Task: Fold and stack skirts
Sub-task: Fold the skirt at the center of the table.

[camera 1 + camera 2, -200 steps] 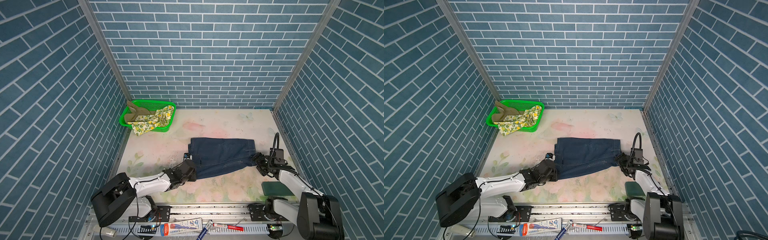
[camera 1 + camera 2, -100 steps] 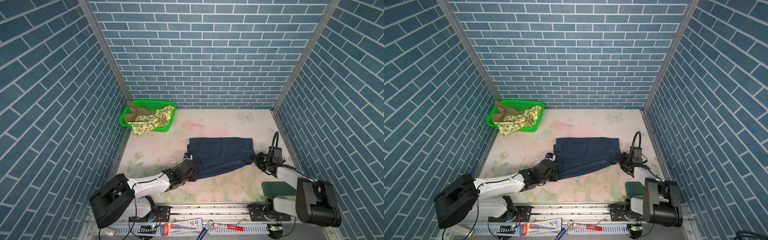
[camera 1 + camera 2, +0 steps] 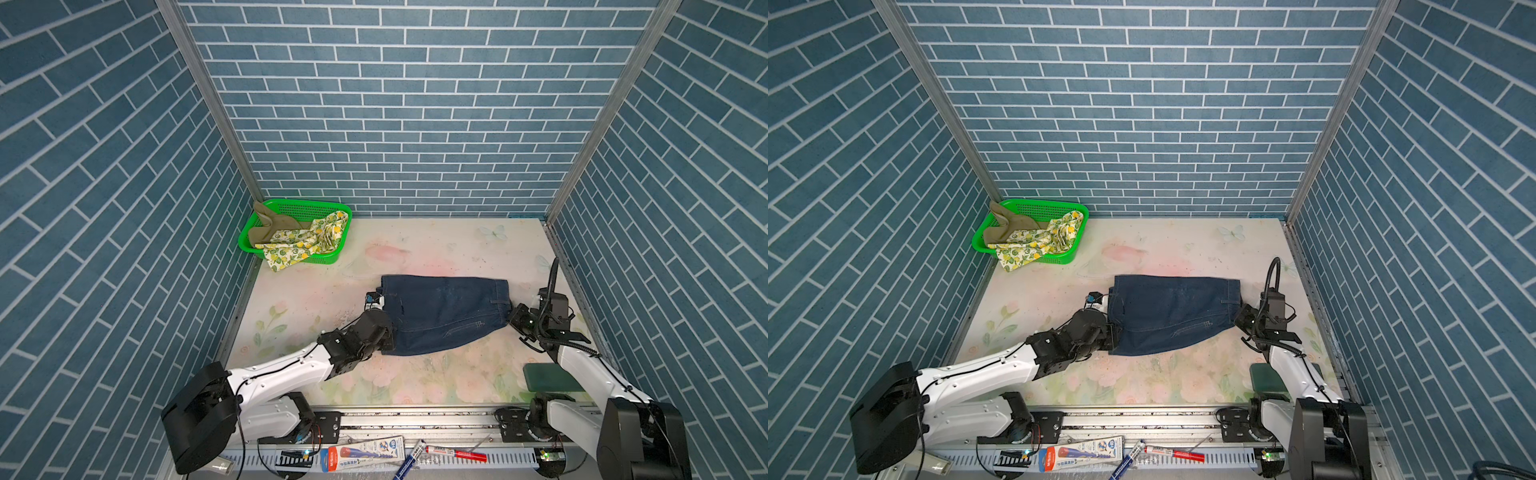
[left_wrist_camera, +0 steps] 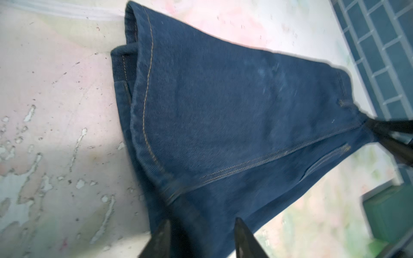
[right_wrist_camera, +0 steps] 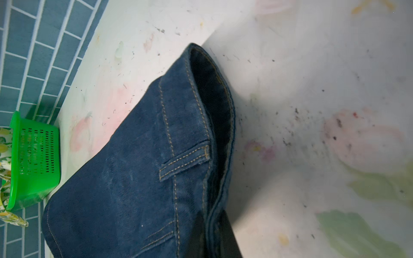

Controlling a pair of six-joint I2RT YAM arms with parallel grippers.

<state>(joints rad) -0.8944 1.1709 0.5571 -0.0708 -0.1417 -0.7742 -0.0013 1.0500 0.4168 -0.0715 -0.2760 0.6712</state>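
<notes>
Where the far wall meets the left wall, a green mesh basket (image 3: 305, 203) sits on the floral table (image 3: 436, 245) w/ 2 skirts in it. The khaki skirt (image 3: 266, 226) is bunched in its left part, one flap rising past the far-left rim. The lemon-print skirt (image 3: 301, 243) fills the right part & spills over the near rim onto the table. Both top views show this. The denim skirt (image 3: 444, 316) lies flat mid-table, a bit right of centre, well apart from the basket.

The left gripper (image 4: 202, 223) has its jaws spread. In the left wrist view the fingertips (image 4: 164, 227) straddle the denim's near-left corner, cloth btwn them, no pinch visible. The right gripper (image 4: 375, 130) has its jaws pressed together, pinching the waistband at the skirt's near-right corner. The denim draws to a point there in the left wrist view.

The denim skirt's long axis runs left–right. The waistband end w/ belt loop (image 5: 185, 162) points right, and the hem w/ orange stitching points left. It is folded double, and the left end is broader than the right, so the near edge slants.
</notes>
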